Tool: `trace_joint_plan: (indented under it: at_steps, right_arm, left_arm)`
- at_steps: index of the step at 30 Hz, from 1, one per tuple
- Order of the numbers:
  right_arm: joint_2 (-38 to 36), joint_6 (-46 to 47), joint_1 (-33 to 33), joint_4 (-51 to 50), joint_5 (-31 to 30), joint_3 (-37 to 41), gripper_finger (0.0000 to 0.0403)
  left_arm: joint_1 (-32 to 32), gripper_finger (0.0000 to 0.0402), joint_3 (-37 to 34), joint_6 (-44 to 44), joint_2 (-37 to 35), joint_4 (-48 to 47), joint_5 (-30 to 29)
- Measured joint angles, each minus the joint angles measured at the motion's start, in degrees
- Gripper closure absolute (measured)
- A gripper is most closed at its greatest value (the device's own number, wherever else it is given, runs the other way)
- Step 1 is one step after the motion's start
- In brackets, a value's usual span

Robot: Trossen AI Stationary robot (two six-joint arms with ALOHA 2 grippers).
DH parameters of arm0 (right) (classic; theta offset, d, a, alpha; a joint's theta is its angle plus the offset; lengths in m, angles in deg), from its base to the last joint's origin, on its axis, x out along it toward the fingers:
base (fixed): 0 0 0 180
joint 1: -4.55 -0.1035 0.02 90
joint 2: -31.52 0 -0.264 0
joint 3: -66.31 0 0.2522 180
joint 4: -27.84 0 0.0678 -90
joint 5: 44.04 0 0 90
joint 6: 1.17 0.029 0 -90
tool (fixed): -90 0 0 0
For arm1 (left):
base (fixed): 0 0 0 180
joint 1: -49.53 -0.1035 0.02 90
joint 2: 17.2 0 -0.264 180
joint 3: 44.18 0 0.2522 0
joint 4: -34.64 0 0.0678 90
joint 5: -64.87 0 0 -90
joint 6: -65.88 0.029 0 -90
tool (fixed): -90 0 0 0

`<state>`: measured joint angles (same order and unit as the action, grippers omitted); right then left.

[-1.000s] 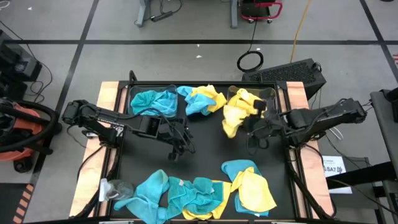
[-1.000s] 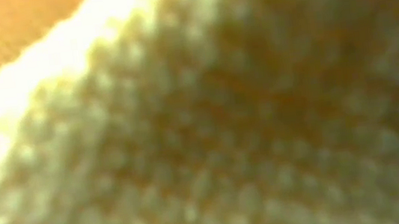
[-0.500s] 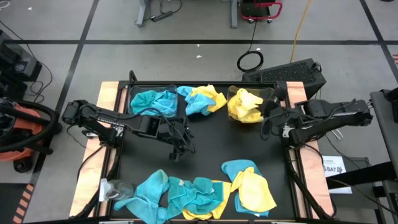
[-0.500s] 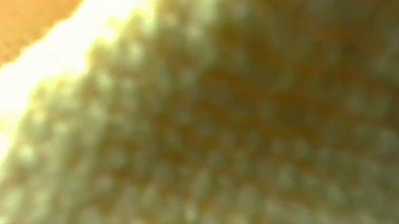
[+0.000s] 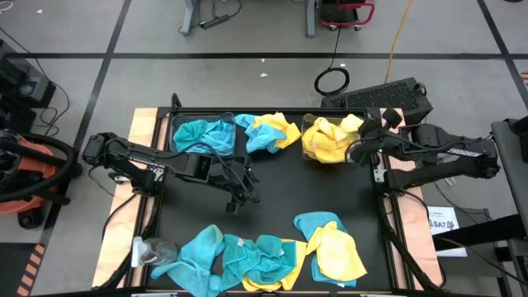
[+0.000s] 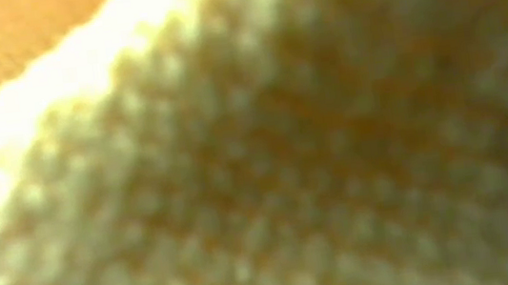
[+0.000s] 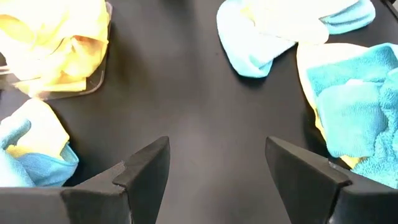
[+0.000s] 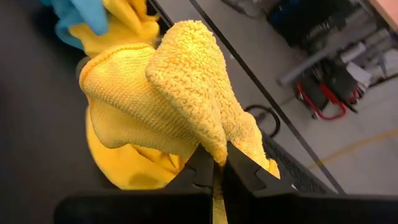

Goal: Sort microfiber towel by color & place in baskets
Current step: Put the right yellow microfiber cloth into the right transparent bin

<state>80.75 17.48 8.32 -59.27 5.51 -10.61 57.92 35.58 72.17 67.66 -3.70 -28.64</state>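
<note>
The right basket [image 5: 333, 162], clear plastic at the table's far side, is filled with yellow towels [image 5: 323, 142]. My right gripper [image 5: 361, 132] is at its far right corner, shut on one yellow towel [image 8: 180, 93]. The left basket [image 5: 176, 125] holds teal towels [image 5: 202, 134]. A teal and a yellow towel [image 5: 266, 132] lie between the baskets. More teal and yellow towels [image 5: 272, 252] are heaped along the near edge. My left gripper [image 5: 238, 198] hovers open over the bare mat at table centre [image 7: 217, 168]. My right gripper pinches a bunched fold of the yellow towel [image 8: 214, 149] between its two shut fingers [image 8: 245, 168]. That end is raised over the basket's far right corner. The rest of the cloth droops from the fingers onto the yellow towels in the basket.
The black mat [image 5: 280, 186] between the baskets and the near heap is bare. A crumpled clear plastic piece [image 5: 148, 249] lies at the near left corner. A yellow towel [image 6: 256, 161] fills the whole low view, hiding the table there.
My right gripper moved toward the table's far right corner, still shut on the yellow towel. The towel first hung over the basket's near side onto the mat; it was drawn up into the basket, and its held end now stands over the far right corner.
</note>
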Motion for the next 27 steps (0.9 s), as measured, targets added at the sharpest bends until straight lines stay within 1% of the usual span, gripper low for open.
trace_joint_plan:
  at_steps: [6,12,16,22,27]
  right_arm:
    - [0.13,0.35,3.51,-0.73,0.28,1.36,0.0401]
    - [0.15,0.16,7.27,-0.38,0.56,6.38,0.0401]
    - [0.15,-1.39,9.86,4.46,4.32,10.91,0.0401]
    - [0.13,-5.98,14.37,14.50,7.98,17.17,0.0401]
    - [1.11,-7.62,19.28,16.08,9.12,17.72,0.0401]
  left_arm:
    - [0.01,0.0132,0.00,-0.01,0.00,0.24,0.00]
    - [0.01,0.0132,0.00,-0.01,0.00,0.17,0.00]
    - [0.01,0.0132,0.00,-0.02,0.00,0.15,0.02]
    - [0.01,0.0132,0.00,-0.03,0.00,0.19,0.01]
    - [0.01,0.0132,0.00,-0.05,0.00,0.17,0.02]
